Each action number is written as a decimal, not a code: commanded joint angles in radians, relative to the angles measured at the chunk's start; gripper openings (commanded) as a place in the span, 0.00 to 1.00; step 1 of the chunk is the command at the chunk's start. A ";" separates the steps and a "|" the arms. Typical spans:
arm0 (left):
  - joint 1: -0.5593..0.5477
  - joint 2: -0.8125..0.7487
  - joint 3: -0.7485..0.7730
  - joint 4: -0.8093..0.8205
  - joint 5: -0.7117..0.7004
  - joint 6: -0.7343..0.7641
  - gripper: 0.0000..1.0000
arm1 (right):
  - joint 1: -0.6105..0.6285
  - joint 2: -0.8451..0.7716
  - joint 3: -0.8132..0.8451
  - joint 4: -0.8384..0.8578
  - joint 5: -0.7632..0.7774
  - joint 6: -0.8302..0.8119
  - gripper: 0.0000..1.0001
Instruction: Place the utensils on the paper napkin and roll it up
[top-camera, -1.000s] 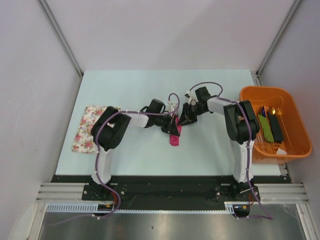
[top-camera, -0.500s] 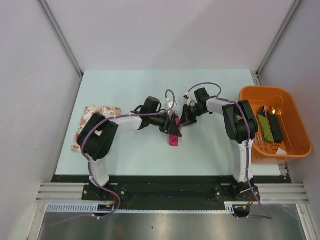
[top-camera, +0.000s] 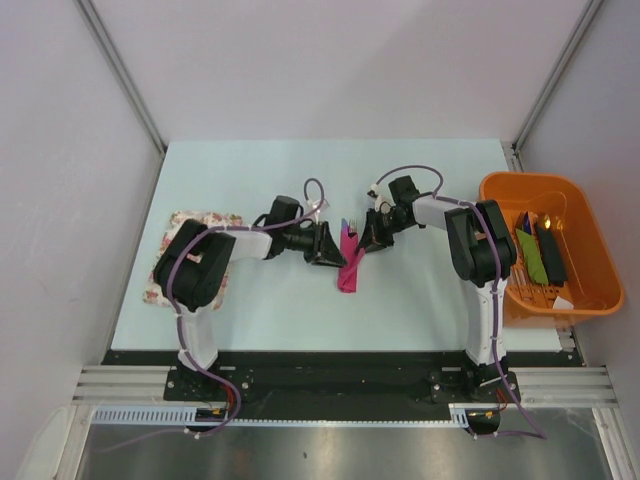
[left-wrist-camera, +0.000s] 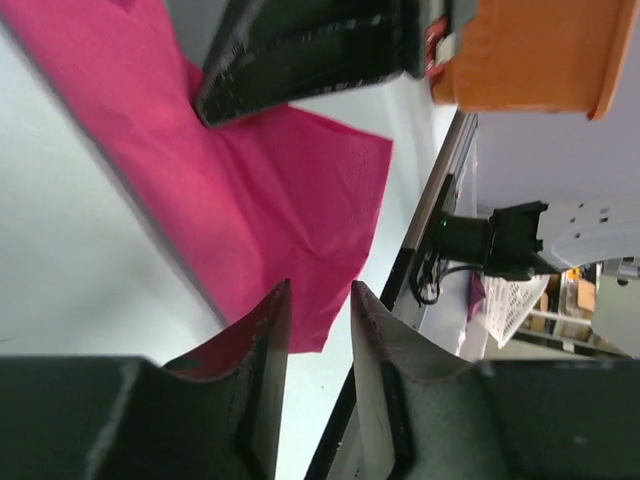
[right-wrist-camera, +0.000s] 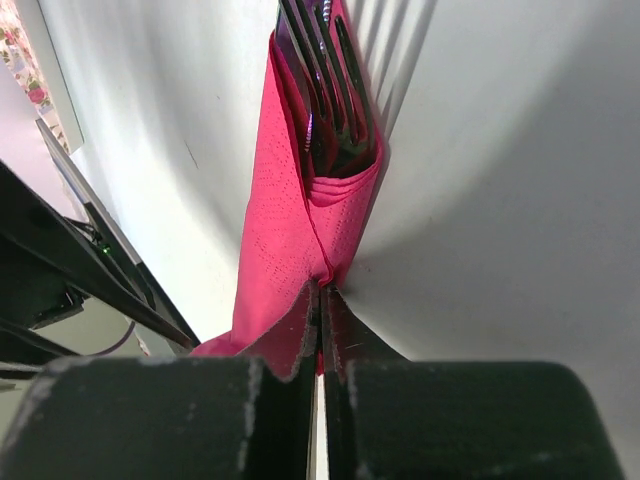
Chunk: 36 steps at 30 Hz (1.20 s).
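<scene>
The utensils (right-wrist-camera: 330, 100) are mostly buried in the one folded napkin (top-camera: 349, 268) at the middle of the counter (top-camera: 250, 180). Only dark ends poke out, too crowded for me to count. My right hand (right-wrist-camera: 320, 292) pinches the napkin's edge. My left hand (left-wrist-camera: 318, 300) sits slightly spread beside it, gripping nothing.

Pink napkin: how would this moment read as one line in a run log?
napkin: folded around utensils | right tool: shut on napkin | left tool: open, holding nothing
</scene>
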 joint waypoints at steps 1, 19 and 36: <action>-0.068 0.040 0.003 0.015 0.014 -0.024 0.33 | -0.004 0.023 -0.011 0.009 0.023 -0.022 0.00; -0.102 0.137 -0.041 0.166 0.063 -0.093 0.45 | -0.008 0.032 -0.002 0.013 0.037 -0.019 0.00; -0.146 -0.053 0.064 -0.181 0.187 0.275 0.40 | -0.007 0.032 -0.006 0.027 0.042 -0.013 0.00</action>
